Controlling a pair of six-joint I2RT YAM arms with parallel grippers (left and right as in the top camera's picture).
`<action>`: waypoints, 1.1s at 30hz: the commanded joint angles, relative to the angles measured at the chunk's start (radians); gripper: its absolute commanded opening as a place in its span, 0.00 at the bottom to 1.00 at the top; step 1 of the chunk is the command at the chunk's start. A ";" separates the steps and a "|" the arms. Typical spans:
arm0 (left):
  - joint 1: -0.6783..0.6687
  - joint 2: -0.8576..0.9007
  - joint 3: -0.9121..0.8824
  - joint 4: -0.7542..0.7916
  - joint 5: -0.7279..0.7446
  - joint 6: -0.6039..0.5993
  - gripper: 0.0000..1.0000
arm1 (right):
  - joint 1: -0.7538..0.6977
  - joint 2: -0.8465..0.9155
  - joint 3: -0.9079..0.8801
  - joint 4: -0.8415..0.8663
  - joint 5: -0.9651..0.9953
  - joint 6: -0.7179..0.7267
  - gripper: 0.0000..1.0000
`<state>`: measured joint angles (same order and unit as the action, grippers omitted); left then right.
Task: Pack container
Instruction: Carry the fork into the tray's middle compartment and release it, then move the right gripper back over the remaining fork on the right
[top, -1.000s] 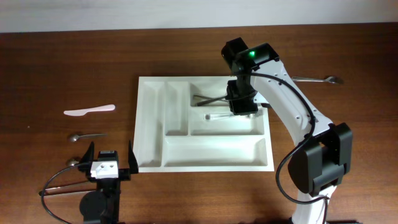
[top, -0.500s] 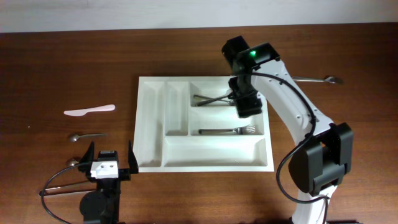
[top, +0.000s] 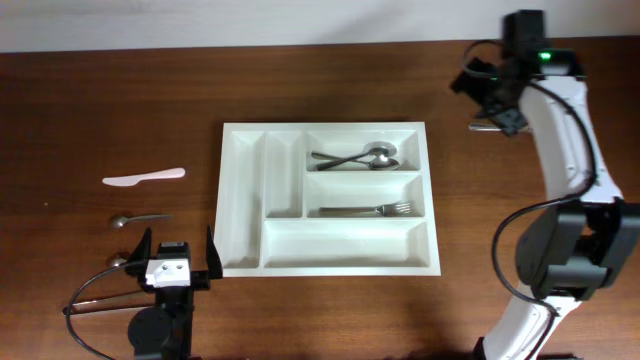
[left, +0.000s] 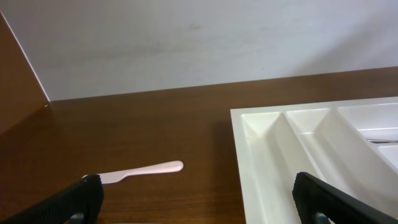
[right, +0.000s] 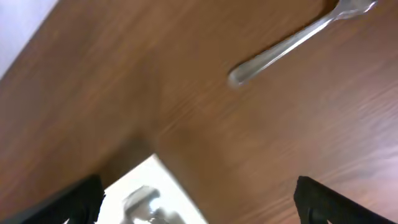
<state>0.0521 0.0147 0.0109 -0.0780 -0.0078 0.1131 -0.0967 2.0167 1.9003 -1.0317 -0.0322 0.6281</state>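
Observation:
The white container (top: 243, 200) lies in the middle of the table. Two metal spoons (top: 360, 158) rest in its upper right compartment and a fork (top: 366, 210) in the compartment below. My right gripper (top: 488, 100) hovers open and holds nothing, at the far right, beyond the container's corner (right: 152, 177). A metal utensil (right: 292, 42) lies on the wood just ahead of it, mostly hidden under the arm in the overhead view. My left gripper (top: 176, 250) stands open near the front left, with the container (left: 292, 143) to its right.
A pale plastic knife (top: 143, 178) lies left of the container and shows ahead in the left wrist view (left: 143, 172). Below it is a small metal spoon (top: 138, 219). Another spoon (top: 118, 260) lies next to my left gripper.
My right gripper opened and left the fork in the middle right compartment. It then swung up and away to the far right corner. The left arm stayed still.

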 joint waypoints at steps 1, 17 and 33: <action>0.003 -0.009 -0.002 -0.005 0.001 0.016 0.99 | -0.068 -0.011 0.014 0.048 -0.054 -0.127 0.99; 0.003 -0.009 -0.002 -0.005 0.001 0.016 0.99 | -0.213 0.089 0.014 0.298 -0.256 -0.254 1.00; 0.003 -0.009 -0.002 -0.005 0.001 0.016 0.99 | -0.218 0.179 0.014 0.468 -0.243 -0.333 0.15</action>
<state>0.0521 0.0147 0.0109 -0.0780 -0.0078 0.1131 -0.3130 2.1784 1.9003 -0.5842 -0.3092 0.3157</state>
